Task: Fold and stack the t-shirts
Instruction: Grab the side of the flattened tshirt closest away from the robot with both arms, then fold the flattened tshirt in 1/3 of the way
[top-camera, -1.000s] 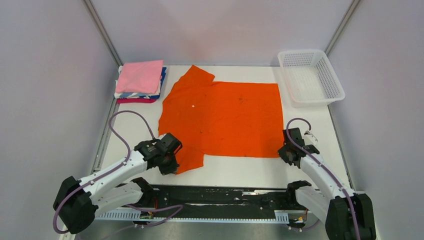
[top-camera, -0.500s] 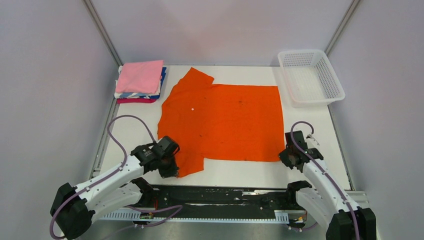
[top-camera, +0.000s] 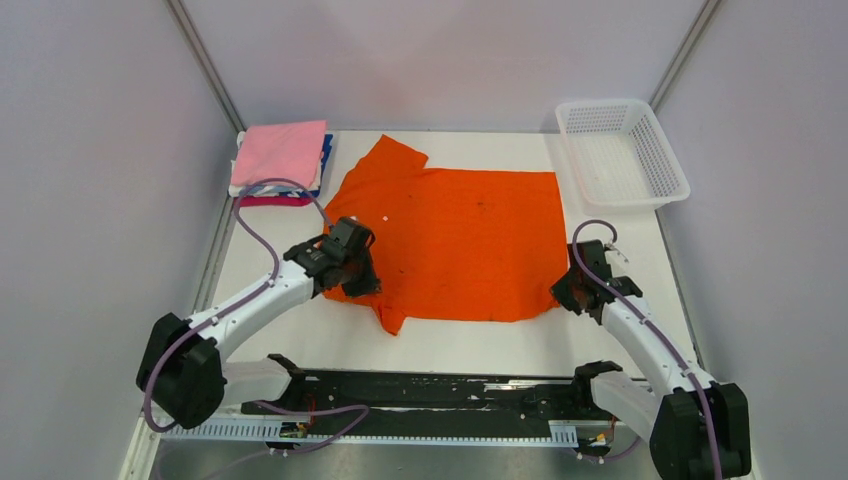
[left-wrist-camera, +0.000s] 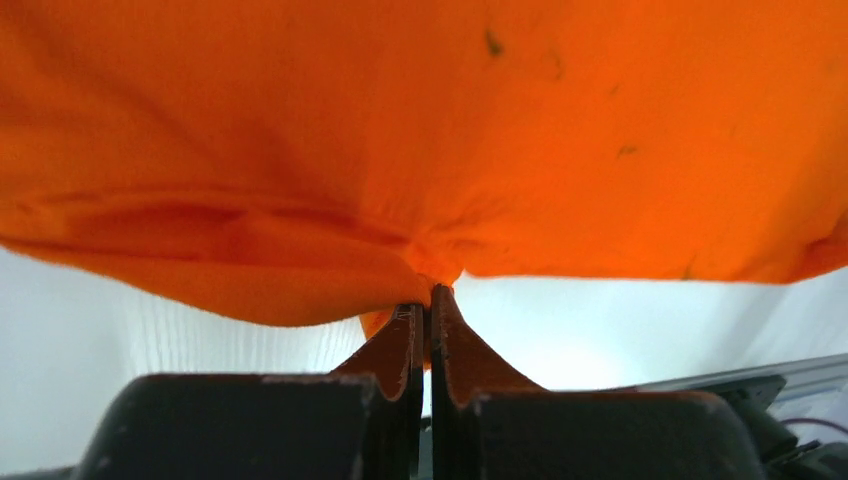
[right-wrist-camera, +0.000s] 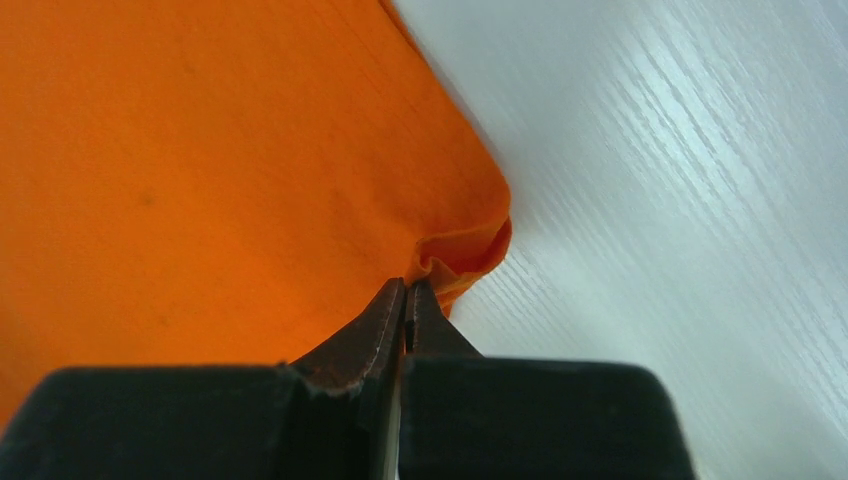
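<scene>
The orange t-shirt (top-camera: 460, 235) lies spread on the white table, its near left part lifted and folded inward. My left gripper (top-camera: 358, 282) is shut on the shirt's near left edge; in the left wrist view the cloth (left-wrist-camera: 420, 150) hangs from the closed tips (left-wrist-camera: 428, 292). My right gripper (top-camera: 566, 297) is shut on the shirt's near right corner, seen in the right wrist view (right-wrist-camera: 470, 245) pinched at the tips (right-wrist-camera: 407, 285). A stack of folded t-shirts (top-camera: 283, 160) with a pink one on top sits at the far left corner.
A white mesh basket (top-camera: 620, 153) stands at the far right corner. Bare white table (top-camera: 470, 340) shows in front of the shirt and along both sides. Walls close in left and right.
My left gripper has lifted the shirt's near left edge and carried it away from me, toward the shirt's middle. My right gripper moved slightly inward and away from me with the corner.
</scene>
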